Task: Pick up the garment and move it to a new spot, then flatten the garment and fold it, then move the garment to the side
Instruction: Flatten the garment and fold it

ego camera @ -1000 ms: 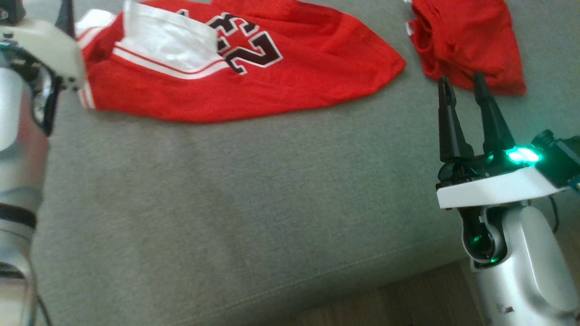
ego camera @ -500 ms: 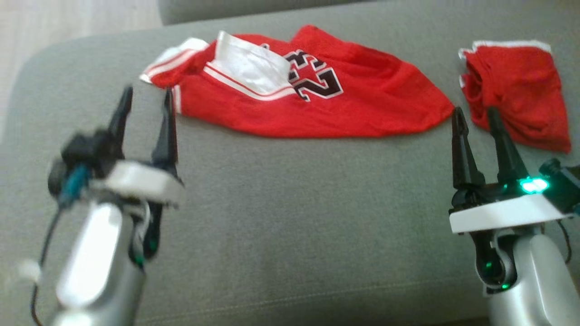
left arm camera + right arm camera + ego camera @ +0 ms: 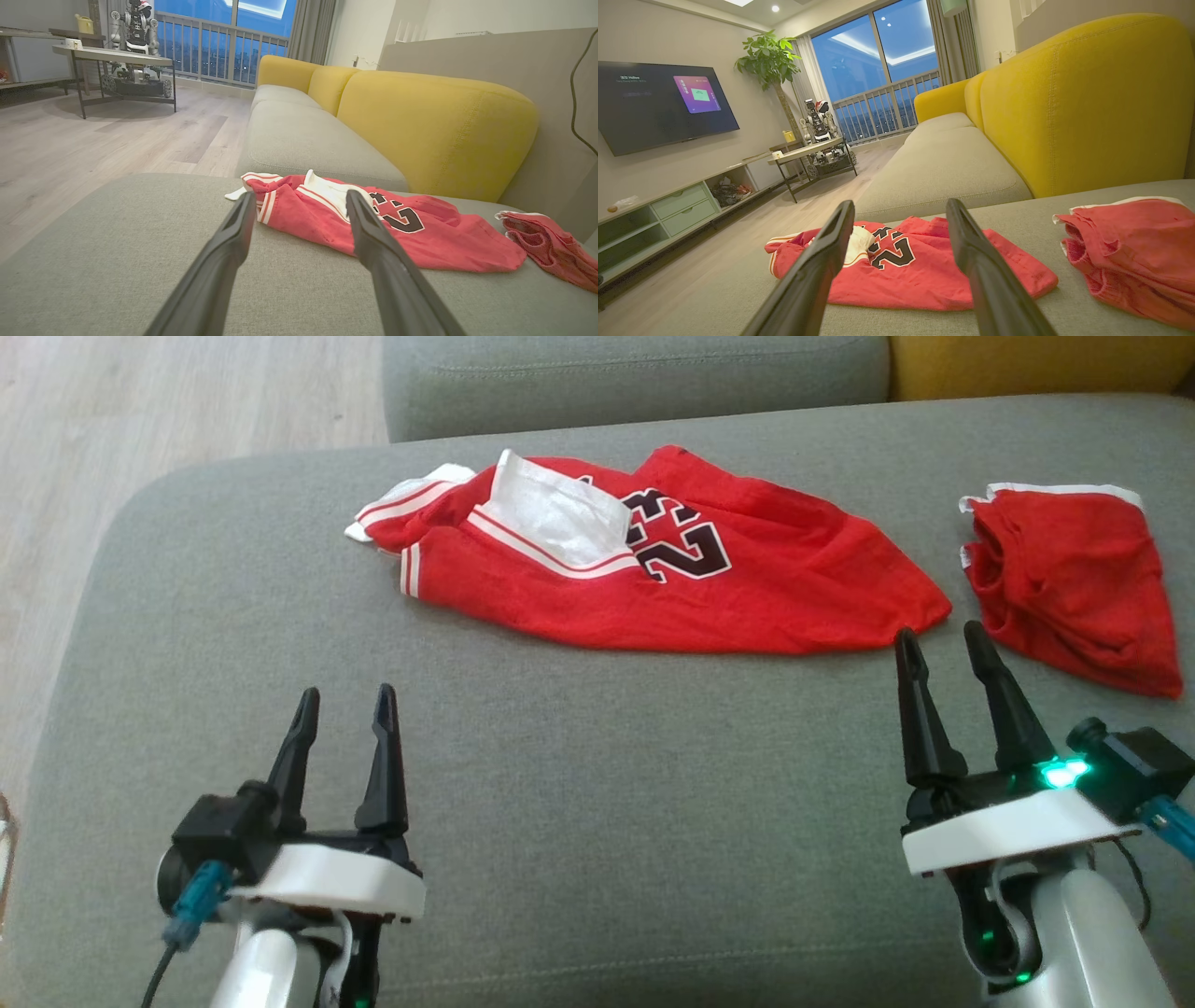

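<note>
The garment (image 3: 747, 588) is a red jersey with white trim and black numbers. It lies spread and rumpled across the far middle of the grey sofa cushion (image 3: 607, 784). My left gripper (image 3: 345, 695) stands open at the near left, well short of the garment, with nothing between its fingers. At the near right my right gripper (image 3: 938, 633) is open too, its tips just short of the garment's right corner. In the left wrist view, the garment (image 3: 444, 242) lies ahead of my open left gripper (image 3: 300, 196). The right wrist view shows the garment (image 3: 924, 275) beyond my open right gripper (image 3: 900, 205).
A second red garment (image 3: 1074, 579) lies bunched at the cushion's far right (image 3: 1134, 252). A yellow backrest (image 3: 434, 126) rises behind the sofa. Wooden floor (image 3: 187, 401) lies past the cushion's left edge. Across the room stand a low table (image 3: 117, 56) and a wall television (image 3: 658, 102).
The head view has pulled back, so more of the sofa shows. My left arm has drawn away from the garment's sleeve end to the near left. The garment lies as before.
</note>
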